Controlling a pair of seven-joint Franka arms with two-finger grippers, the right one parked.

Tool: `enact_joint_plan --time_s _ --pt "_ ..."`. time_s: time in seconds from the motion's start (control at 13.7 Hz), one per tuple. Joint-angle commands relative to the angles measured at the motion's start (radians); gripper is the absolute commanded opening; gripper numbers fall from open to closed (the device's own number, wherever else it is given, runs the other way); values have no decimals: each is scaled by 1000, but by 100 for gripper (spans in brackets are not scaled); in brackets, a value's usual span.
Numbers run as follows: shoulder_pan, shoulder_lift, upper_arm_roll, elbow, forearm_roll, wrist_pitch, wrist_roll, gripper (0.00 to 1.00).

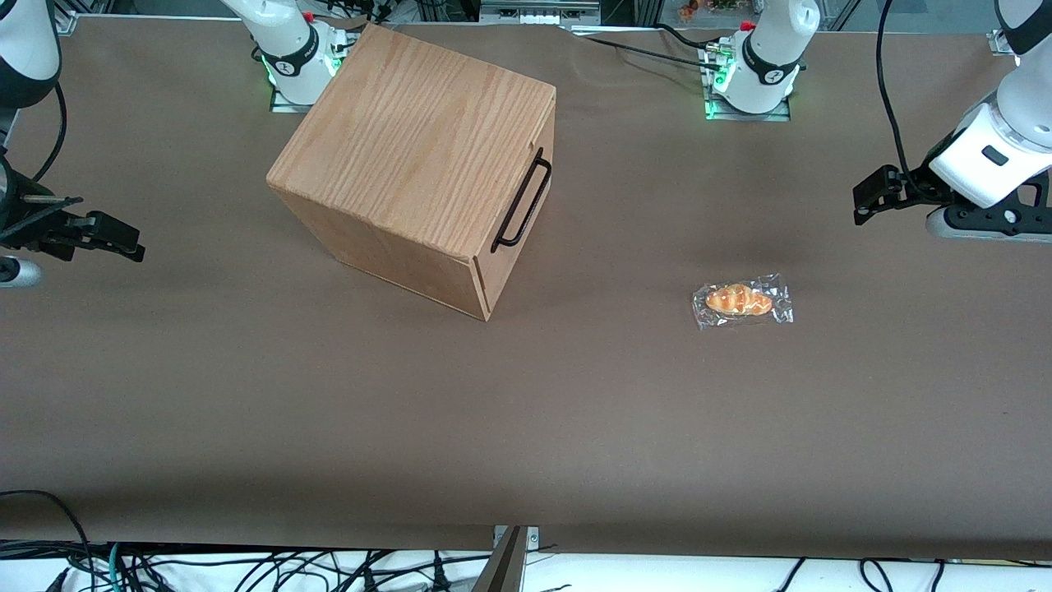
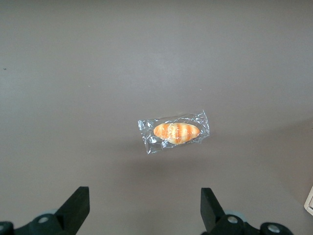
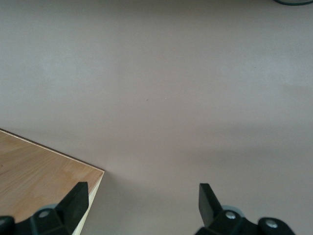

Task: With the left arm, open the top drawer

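left arm's gripper hangs spread wide and empty, well off toward its own end of the table.

the oak cabinet sits shut, its top drawer flush and black bar handle facing the gripper for a straight pull; a wrapped bread roll lies between, nearer the camera.

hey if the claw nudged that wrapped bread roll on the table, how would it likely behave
The wrapped roll looks small, so probably light and easily shoved. Its clear crinkled wrapper likely slides on the brown table and crumples if pinched. It lies flat, so rolling seems unlikely. The open claw hangs above it.
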Motion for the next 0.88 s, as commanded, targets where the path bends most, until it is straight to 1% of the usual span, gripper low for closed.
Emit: enact_joint_plan --time_s 0.0,0.37,0.44,0.51,0.59,0.66,0.8 --pt "16 -26 -10 -22 -24 -5 3 100" --pt "16 -26 -12 -22 -27 -26 3 100" --pt "14 -24 -12 -22 -55 -44 3 100" --pt "14 -21 -13 -22 -105 -55 3 100" --pt "14 -16 -36 -24 -146 -55 3 100" --pt "14 -7 -62 -27 -159 -55 -5 100" --pt "14 11 -163 -27 -183 -51 -12 100"
